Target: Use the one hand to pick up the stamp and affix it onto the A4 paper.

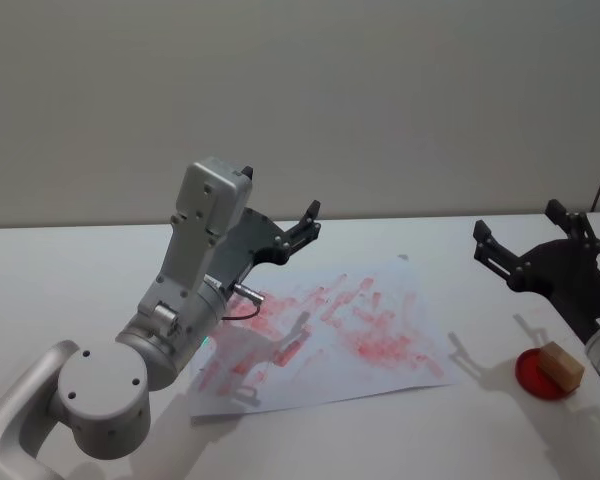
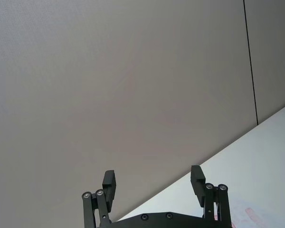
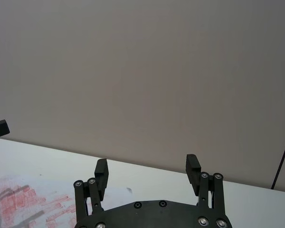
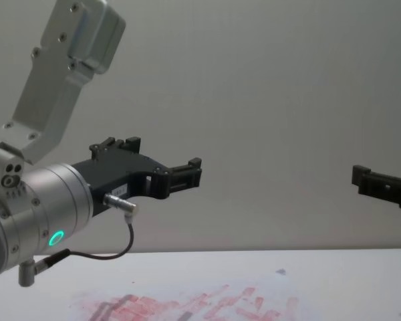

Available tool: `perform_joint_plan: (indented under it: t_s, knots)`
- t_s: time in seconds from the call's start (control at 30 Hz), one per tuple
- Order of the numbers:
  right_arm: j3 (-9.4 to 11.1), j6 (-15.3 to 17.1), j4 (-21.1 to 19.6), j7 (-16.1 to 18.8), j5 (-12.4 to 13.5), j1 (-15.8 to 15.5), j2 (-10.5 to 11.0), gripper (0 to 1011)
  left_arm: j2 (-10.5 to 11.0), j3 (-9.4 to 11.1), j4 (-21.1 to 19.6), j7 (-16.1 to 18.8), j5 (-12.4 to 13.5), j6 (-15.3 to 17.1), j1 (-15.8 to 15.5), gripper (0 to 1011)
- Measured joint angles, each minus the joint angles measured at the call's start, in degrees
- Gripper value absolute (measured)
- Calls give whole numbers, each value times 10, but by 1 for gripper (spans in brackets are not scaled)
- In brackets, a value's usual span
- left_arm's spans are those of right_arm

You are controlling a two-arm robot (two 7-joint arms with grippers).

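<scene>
The right gripper (image 1: 515, 222) hangs open and empty. The stamp (image 1: 561, 365) sits below it, back toward its wrist, on a red pad (image 1: 530, 374); the paper (image 1: 400, 290) lies to its left. The stamp is probably light, rigid wood, so pinch its flat sides. The left gripper (image 1: 308, 222) idles open above the paper.

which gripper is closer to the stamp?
Right. The right gripper hangs open close by the stamp on its red pad; the left gripper is far off, up by the A4 paper.
</scene>
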Motion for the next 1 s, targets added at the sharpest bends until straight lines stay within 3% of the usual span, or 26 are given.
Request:
perform_joint_plan:
  t_s: [1.0]
  knots:
    - [0, 0, 0, 0, 0, 0, 0, 1001, 0, 0, 0, 0, 0, 0, 0, 1001]
